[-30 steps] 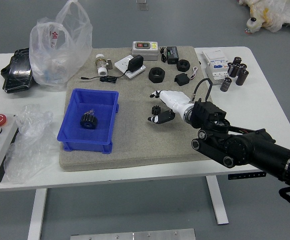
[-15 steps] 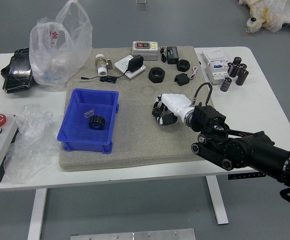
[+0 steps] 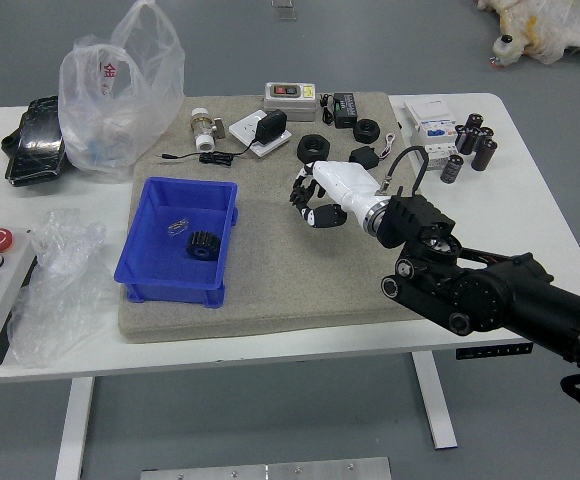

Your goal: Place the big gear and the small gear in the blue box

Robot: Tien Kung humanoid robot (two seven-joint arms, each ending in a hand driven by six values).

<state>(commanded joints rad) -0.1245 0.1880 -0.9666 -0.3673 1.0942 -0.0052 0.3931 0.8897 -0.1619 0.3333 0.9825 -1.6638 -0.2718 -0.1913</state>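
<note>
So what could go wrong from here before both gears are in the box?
The right hand seems to have the small gear only at its fingertips, so it might slip out. The hand is low over the mat and could bump the wall of the box on the way in. The big gear lies near that side, so the small one might land on it.

Room over mat [image 3: 265,255] between right hand [image 3: 346,188] and blue box [image 3: 175,291]; box wall intervenes.

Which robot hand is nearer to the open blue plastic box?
Right: the right hand is over the grey mat, right of the box; the left hand is out of view.
</note>
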